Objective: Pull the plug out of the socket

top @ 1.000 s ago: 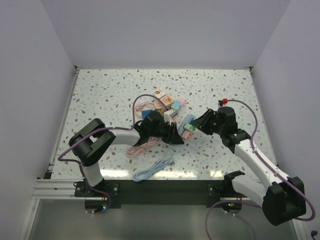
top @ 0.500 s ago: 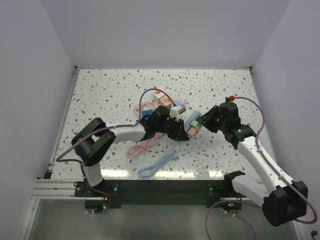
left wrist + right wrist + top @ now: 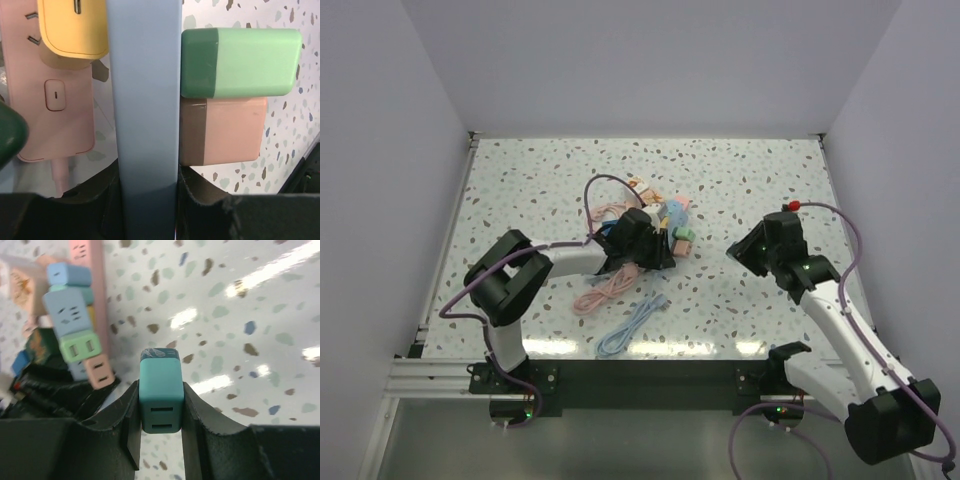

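Since the earlier frame the right gripper [image 3: 740, 247] has drawn away to the right of the blue power strip [image 3: 145, 115]. It is clamped on the teal plug [image 3: 161, 390], which is now well apart from the strip. The left gripper [image 3: 658, 256] clenches the strip, where a green plug [image 3: 240, 62] and a pink plug [image 3: 225, 130] sit. Bare table [image 3: 720, 205] separates strip and teal plug.

The table [image 3: 520, 190] is white, flecked with grey, brown and blue. There is a teal plug [image 3: 161, 395], a pale green plug [image 3: 250, 62] with a darker green band, a salmon plug [image 3: 235, 131] with a brown band, and a yellow plug [image 3: 72, 27] on a pink socket strip [image 3: 70, 130]. The socket block [image 3: 145, 115] is grey-blue. There is a pink cable [image 3: 603, 293] and a light blue cable [image 3: 632, 328]
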You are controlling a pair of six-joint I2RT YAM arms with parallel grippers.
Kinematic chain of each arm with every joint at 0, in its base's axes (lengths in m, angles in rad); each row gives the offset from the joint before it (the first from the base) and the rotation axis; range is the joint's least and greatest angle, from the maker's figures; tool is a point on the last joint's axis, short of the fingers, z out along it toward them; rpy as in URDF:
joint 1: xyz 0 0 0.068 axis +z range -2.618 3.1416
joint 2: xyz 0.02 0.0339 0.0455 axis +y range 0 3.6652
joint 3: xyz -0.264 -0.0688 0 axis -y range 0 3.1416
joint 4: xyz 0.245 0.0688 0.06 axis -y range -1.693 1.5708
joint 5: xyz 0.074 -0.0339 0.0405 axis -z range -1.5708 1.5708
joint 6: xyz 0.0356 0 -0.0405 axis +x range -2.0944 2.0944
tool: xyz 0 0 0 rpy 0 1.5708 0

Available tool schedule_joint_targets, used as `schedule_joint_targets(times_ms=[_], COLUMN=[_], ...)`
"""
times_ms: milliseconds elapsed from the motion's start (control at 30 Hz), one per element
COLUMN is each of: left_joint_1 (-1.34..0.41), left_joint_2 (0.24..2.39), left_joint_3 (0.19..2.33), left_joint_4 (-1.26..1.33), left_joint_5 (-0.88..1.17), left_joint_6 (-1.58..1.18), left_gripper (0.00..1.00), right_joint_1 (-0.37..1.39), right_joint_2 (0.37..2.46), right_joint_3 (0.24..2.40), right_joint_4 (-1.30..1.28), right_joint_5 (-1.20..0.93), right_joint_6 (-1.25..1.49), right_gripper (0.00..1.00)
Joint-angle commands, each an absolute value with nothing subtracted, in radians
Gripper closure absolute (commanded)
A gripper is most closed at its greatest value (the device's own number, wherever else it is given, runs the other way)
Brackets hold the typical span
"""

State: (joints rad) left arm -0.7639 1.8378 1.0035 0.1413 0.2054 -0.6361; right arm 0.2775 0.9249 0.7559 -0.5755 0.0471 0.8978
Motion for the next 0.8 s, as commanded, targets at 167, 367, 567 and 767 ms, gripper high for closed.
schedule_joint_targets(times_ms=[167, 367, 567, 767], left_joint_1=[-0.764, -0.770, -0.772, -0.772], left_joint_2=[1.726, 1.692, 1.701, 1.723], left_joint_3=[0.928, 0.888, 0.899, 0.931], left_joint_4=[0.322, 0.310, 0.273, 0.235], left_joint_5=[0.403, 0.417, 0.417, 0.396], left_joint_6=[-0.653, -0.634, -0.620, -0.600], left_gripper=[1.00, 1.00, 1.00, 1.00], right_joint_1=[0.160, 0.037, -0.024, -0.034], right_joint_2=[1.291, 1.558, 1.767, 1.717], right_joint_3=[0.937, 1.098, 1.177, 1.141], right_joint_4=[-0.762, -0.851, -0.896, -0.787], right_joint_5=[0.590, 0.756, 0.805, 0.616], right_joint_6=[0.815, 0.796, 0.795, 0.677], right_gripper=[1.00, 1.00, 0.92, 0.50])
